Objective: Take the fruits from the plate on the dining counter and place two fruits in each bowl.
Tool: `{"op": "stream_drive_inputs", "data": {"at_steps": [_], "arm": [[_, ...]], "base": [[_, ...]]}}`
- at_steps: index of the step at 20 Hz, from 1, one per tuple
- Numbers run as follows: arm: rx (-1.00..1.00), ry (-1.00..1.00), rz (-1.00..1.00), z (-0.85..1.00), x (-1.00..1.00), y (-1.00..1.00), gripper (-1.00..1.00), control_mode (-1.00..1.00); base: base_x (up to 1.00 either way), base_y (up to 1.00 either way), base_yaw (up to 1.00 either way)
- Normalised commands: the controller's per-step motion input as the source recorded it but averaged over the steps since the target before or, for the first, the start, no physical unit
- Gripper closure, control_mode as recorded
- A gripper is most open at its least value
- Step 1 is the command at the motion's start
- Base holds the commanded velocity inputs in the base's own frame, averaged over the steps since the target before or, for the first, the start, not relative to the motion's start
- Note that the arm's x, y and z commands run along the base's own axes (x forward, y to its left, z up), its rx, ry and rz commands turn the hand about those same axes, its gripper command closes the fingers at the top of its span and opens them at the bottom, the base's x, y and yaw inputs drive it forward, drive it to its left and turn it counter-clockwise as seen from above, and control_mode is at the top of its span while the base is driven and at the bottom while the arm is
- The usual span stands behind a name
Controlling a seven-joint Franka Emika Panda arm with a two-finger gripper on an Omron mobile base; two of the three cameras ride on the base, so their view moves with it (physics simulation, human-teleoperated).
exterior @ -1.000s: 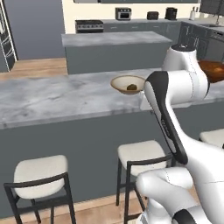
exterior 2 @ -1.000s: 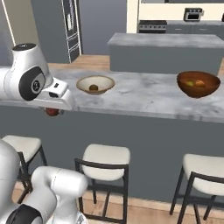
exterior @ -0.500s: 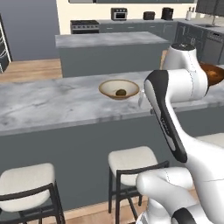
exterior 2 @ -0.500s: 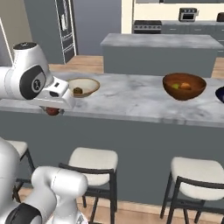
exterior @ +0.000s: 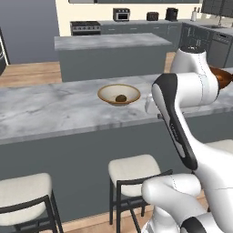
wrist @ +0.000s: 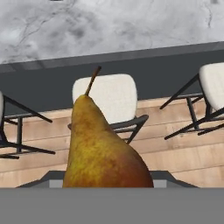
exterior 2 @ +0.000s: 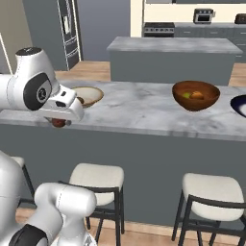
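Observation:
My gripper [exterior 2: 60,119] is shut on a brown-yellow pear [wrist: 103,148], one of the fruits, and holds it at the near edge of the dining counter [exterior: 54,109]; the pear's stem points toward the counter. The tan bowl [exterior: 119,94] stands just beyond the hand and has one dark brown fruit [exterior: 121,98] in it. The reddish-brown bowl [exterior 2: 196,95] further right holds a green and an orange fruit. The plate [exterior 2: 240,104] is cut off by the right edge of the right base view.
Cushioned stools [exterior 2: 98,178] [exterior 2: 218,192] stand under the counter's near side. A second grey island [exterior: 109,54] lies behind the counter, with a stove and appliances along the back wall. A fridge [exterior 2: 67,33] stands at the back left.
The whole scene has slid leftward in both base views, so the camera has moved right along the counter. The pear stays in the gripper.

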Motion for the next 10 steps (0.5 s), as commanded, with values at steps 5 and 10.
{"op": "stream_drive_inputs", "data": {"at_steps": [5,10], "arm": [[0.00,-0.05,0.01,0.05,0.22,0.12,1.00,-1.00],[0.05,-0.13,0.04,0.48,0.97,0.36,1.00,-1.00]], "base": [[0.38,0.04,0.01],[0.00,0.00,0.00]]}}
